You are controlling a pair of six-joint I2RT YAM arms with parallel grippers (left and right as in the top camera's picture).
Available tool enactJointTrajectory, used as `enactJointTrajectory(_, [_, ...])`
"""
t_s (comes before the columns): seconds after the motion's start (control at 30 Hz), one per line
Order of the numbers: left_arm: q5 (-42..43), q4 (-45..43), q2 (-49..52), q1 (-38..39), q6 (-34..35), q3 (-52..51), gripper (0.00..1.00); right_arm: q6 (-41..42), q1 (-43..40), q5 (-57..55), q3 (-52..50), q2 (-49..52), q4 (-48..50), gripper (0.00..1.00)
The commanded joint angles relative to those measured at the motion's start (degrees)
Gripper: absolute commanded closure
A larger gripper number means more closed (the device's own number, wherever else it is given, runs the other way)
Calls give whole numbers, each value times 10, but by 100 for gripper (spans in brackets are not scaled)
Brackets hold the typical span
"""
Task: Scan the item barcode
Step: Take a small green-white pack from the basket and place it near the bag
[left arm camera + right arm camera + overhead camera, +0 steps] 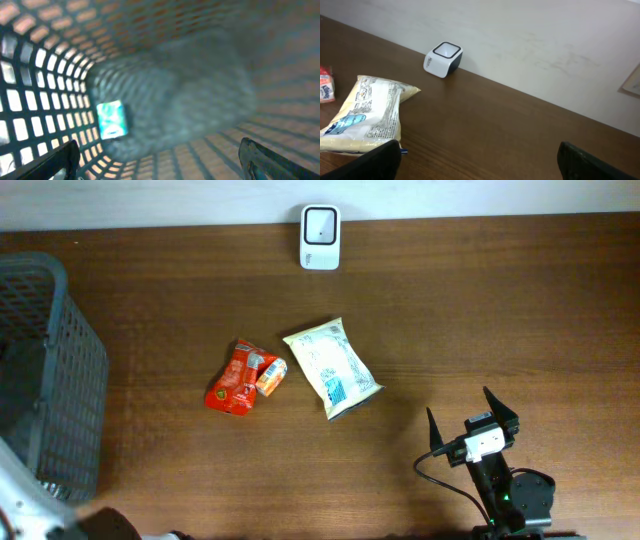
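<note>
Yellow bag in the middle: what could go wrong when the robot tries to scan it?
1. The yellow bag lies flat, so the open right gripper might slip off it or pinch just a corner.
2. The red packet lies close beside it and could get bumped.
3. The scanner is at the table's far edge, so the bag might drop on the way.
</note>
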State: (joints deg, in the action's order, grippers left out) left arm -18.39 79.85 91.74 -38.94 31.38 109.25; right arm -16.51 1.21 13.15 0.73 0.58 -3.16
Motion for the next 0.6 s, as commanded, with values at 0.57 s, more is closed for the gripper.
enactJointTrajectory(0.57, [-77, -233, 105, -115, 18, -342, 1, 7, 4, 1, -4, -4, -1, 1])
